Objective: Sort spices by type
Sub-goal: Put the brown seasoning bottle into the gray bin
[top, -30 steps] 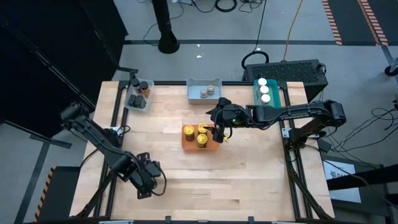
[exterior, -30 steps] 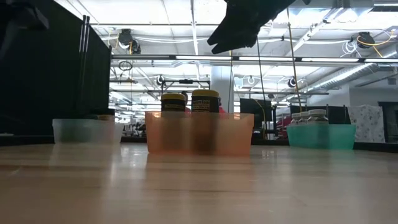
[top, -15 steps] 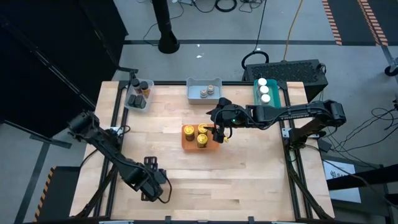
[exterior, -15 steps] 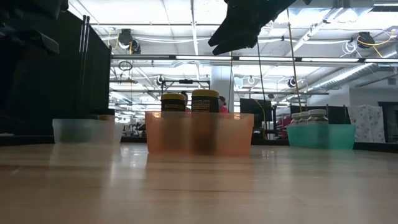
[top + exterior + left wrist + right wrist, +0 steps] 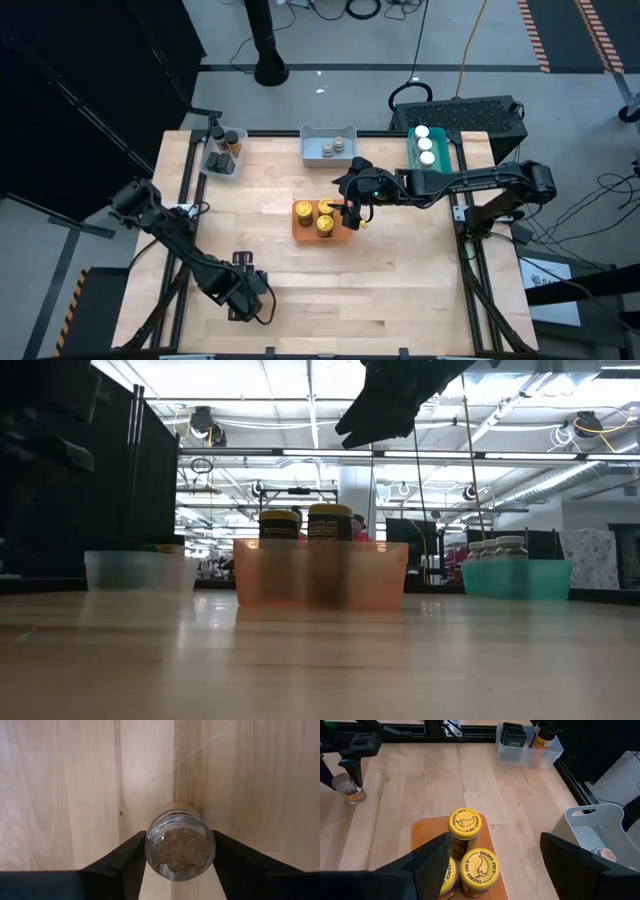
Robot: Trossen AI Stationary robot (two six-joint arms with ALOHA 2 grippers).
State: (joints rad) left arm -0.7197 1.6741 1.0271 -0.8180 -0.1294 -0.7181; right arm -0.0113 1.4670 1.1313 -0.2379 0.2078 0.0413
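Note:
A small glass spice jar point(image 5: 180, 847) of brown spice stands between the fingers of my left gripper point(image 5: 245, 297) near the table's near left part. Its glass bottom faces the wrist camera and its yellowish lid end point(image 5: 175, 806) points at the table. It also shows in the right wrist view point(image 5: 350, 790). My right gripper point(image 5: 352, 215) is open and empty above the orange tray point(image 5: 300, 228), which holds three yellow-lidded jars point(image 5: 465, 822). My left gripper pinches the jar's round glass wall point(image 5: 150, 851) between its two fingers, one on each side, near the bottom end. The fingers come from above, pointing down. The jar is bottom up. Whether its lid end rests on the table, I cannot tell.
A clear tray point(image 5: 222, 152) with dark-lidded jars stands at the far left. A blue-grey tray point(image 5: 312, 146) with grey-lidded jars stands at the far middle, and a teal tray point(image 5: 442, 148) with white-lidded jars at the far right. Bare wood lies along the near half.
My left gripper has come down toward the table top and is closing.

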